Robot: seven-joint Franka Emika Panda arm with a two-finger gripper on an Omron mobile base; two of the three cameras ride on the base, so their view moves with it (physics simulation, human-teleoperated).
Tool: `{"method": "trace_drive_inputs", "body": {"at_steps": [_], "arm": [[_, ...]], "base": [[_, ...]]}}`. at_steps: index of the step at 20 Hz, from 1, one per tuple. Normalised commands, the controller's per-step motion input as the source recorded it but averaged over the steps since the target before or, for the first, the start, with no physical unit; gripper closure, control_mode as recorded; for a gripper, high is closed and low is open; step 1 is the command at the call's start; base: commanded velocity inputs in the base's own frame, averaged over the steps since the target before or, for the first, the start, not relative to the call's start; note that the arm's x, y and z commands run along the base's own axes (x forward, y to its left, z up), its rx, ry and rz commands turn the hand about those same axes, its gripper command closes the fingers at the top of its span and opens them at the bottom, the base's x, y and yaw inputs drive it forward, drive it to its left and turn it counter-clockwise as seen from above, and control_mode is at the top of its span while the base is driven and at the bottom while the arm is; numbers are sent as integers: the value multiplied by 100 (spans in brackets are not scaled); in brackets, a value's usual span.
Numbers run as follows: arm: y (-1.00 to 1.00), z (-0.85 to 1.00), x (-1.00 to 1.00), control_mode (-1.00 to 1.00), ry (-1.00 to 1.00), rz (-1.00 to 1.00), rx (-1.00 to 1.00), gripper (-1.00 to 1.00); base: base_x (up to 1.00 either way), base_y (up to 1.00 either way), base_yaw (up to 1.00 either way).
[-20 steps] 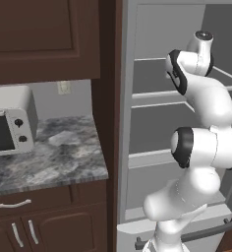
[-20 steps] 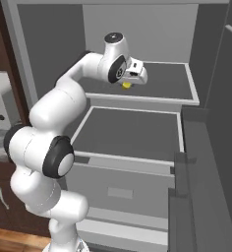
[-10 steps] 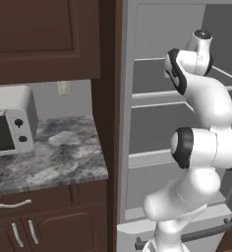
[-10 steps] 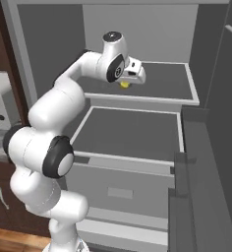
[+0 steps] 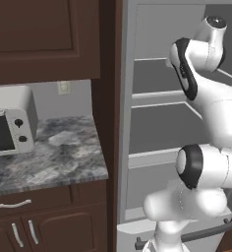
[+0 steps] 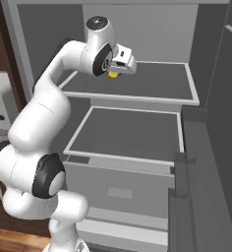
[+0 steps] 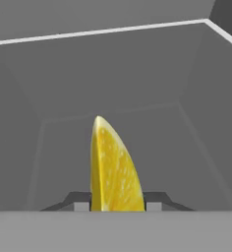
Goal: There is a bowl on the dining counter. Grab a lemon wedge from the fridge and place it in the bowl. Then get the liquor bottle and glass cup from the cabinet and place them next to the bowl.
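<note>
Right now the white arm's two-finger gripper point(image 6: 116, 74) is reaching into the open pale silver-grey fridge point(image 6: 137, 93), its fingers clamping on a bright yellow lemon wedge point(image 7: 113, 167) just over the upper grey shelf point(image 6: 152, 86). The wedge is sitting upright between the fingertips, peel edge up. Fetching the lemon looks to be the step in hand; next it needs lifting clear and carrying out to the bowl.

So the lemon wedge point(image 7: 113, 170) sits between the tool point(image 6: 116, 73) tips, inside the fridge point(image 6: 137, 88) over its upper shelf. Microwave point(image 5: 10, 130) is on the tabletop point(image 5: 54, 157), left of the fridge.
</note>
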Motion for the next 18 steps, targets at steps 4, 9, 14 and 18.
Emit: {"method": "trace_drive_inputs", "body": {"at_steps": [4,9,14,18], "arm": [[49,51,-100,-100,-1,0,0,100],[50,12,-100,-100,2,-1,0,100],[33,0,-100,-100,7,-2,0,100],[18,-5,-91,-100,11,-2,0,100]], "base": [[0,0,0],[0,0,0],[0,0,0],[0,0,0]]}}
